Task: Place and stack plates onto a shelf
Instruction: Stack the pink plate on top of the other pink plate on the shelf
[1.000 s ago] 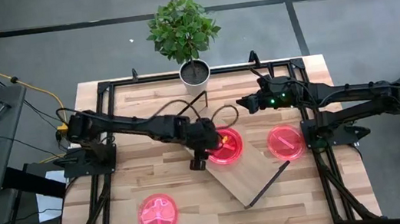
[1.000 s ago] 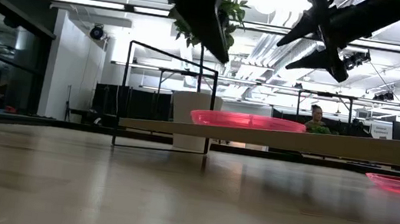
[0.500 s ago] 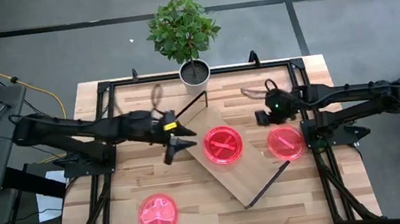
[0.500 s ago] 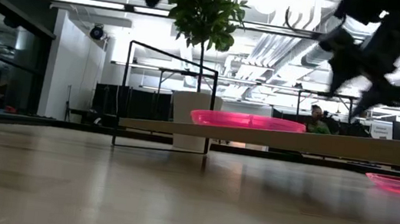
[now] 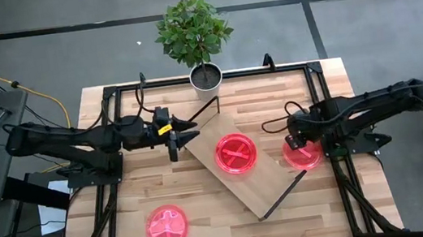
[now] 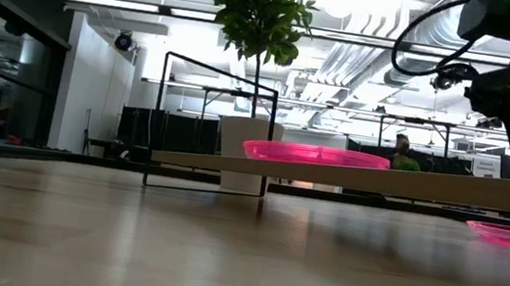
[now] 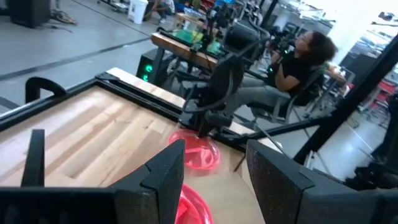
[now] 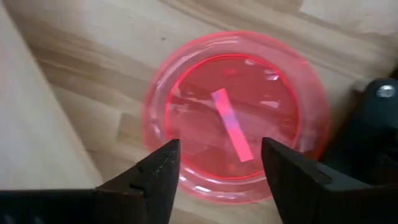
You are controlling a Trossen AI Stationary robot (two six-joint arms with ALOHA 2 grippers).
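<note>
Three pink-red plates show. One (image 5: 235, 154) lies flat on the light-wood shelf (image 5: 265, 183), which sits askew on the table; it also shows in the low view (image 6: 316, 155). A second plate (image 5: 305, 154) rests on the table by the shelf's right side. A third plate (image 5: 167, 227) lies near the table's near edge. My left gripper (image 5: 187, 136) is open and hangs in the air left of the shelf's far end. My right gripper (image 8: 221, 169) is open and points down over the second plate (image 8: 236, 118), apart from it.
A potted plant (image 5: 204, 74) stands at the table's far edge, just beyond the shelf's wire frame (image 6: 213, 123). Black frame rails (image 5: 110, 124) run along the table's sides. A person (image 7: 298, 59) sits beyond the table's right side. Bare wood lies between the shelf and the third plate.
My left gripper has drawn back from over the plate on the shelf, toward the table's left and slightly far edge, and now points level at the shelf. My right gripper has moved toward the near edge and down, tipping downward over the plate right of the shelf. The plates stayed put.
</note>
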